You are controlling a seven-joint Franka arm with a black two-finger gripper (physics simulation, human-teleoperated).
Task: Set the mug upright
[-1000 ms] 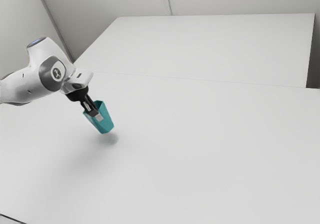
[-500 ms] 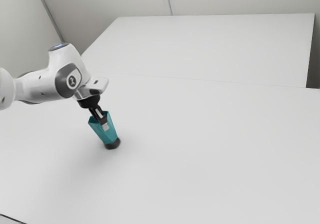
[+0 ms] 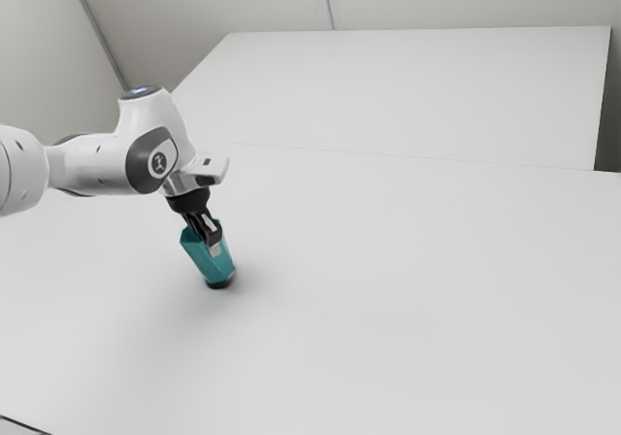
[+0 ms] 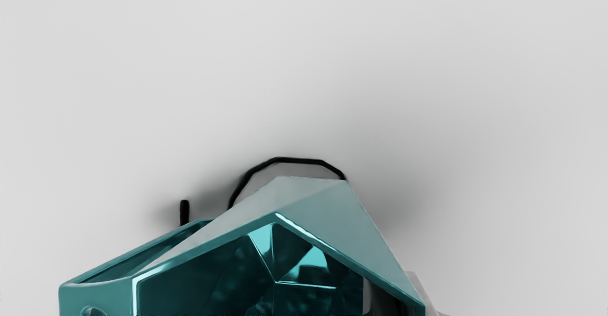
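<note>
Leaning toward the exterior view's left, the teal mug (image 3: 207, 258) is held with its mouth uppermost and its foot low, at or just above the white tabletop (image 3: 388, 299); whether the two touch cannot be told. The fingers (image 3: 214, 250) are clenched on the mug's wall near the rim, one inside the mouth and one outside, so that the body can be steered from its top while the foot is left free to meet the surface. By this hold the handle (image 4: 95, 282) is left ungripped, off to one side. The arm (image 3: 102, 166) is reached in from above, probably so that the mug can be brought square by a turn of the wrist. Some lean has yet to be taken out; if the mug were released at this angle, it might be tipped over.
</note>
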